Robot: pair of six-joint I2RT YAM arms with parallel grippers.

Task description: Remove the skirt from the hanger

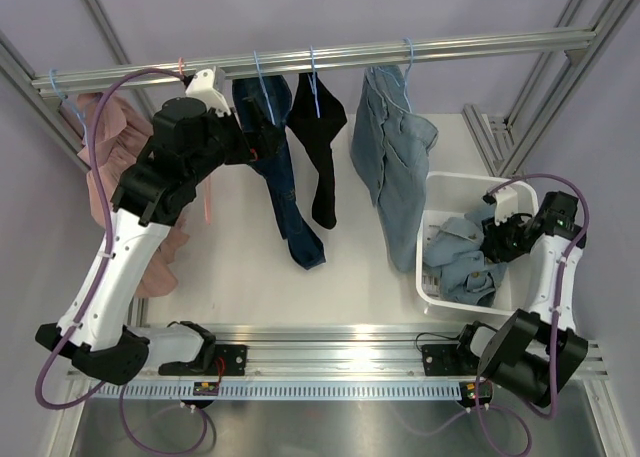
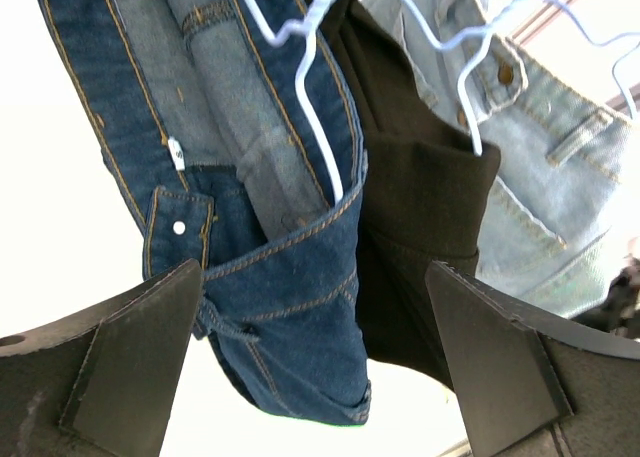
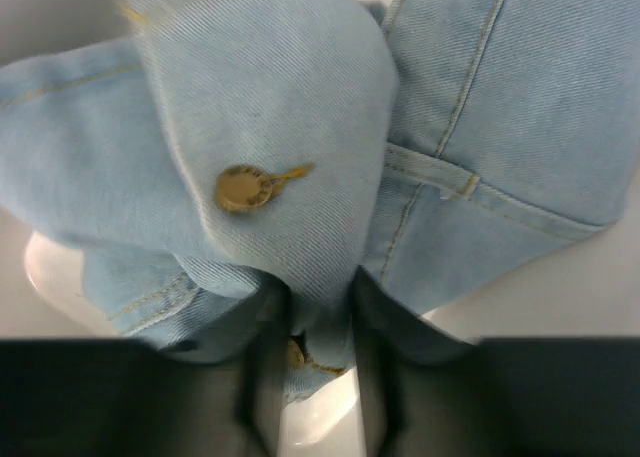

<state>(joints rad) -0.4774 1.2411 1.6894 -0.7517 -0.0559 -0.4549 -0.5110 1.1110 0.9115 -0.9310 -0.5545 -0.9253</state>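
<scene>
White basket holds denim garment, pinched by right end effector; left end effector wide open

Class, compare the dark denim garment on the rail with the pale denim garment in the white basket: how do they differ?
The dark denim garment hangs from a hanger on the rail; the pale denim garment lies crumpled in the white basket. The first is deep blue, the second faded blue. Both are denim.

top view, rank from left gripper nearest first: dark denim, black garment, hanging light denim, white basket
1. dark denim, at the left gripper
2. black garment, next hanger right
3. hanging light denim, farther right
4. white basket, far right
</scene>
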